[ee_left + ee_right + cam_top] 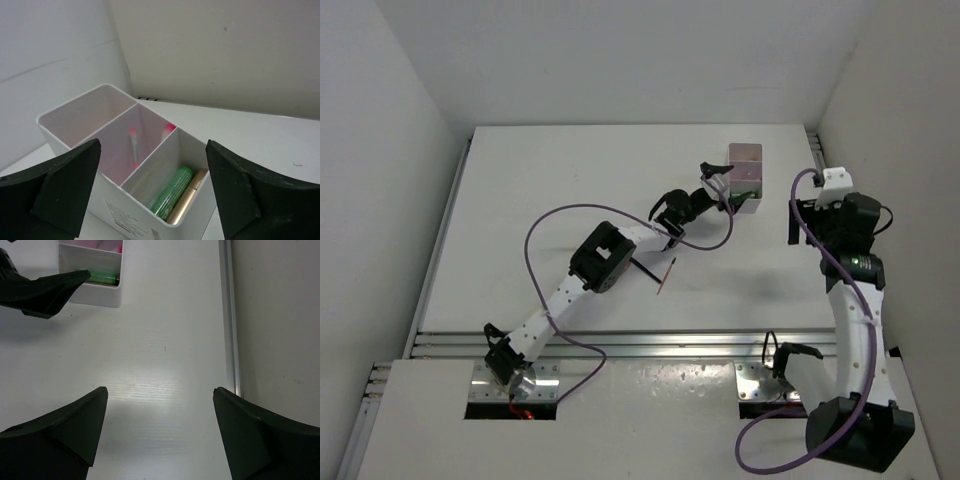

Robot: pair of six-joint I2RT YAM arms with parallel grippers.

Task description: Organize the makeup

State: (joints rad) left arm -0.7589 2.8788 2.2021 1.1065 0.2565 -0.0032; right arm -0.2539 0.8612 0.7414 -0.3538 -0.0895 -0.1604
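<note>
The left pincer [152,150] is held wide open, empty, over the box [125,210]. 1 green tube [172,192] and 1 rose-gold tube [187,197] lie sorted just below it, with 2 pink pencils [133,145] beyond. The right pincer [160,395] is also spread and empty. 1 red pencil [667,273], well behind, is judged unsorted.

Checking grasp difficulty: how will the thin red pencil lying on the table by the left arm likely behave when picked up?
The red pencil looks straight and slim, so it is probably stiff and very light. Lying flat on the smooth table, it may roll if nudged sideways. Its low profile likely leaves little to pinch.
</note>
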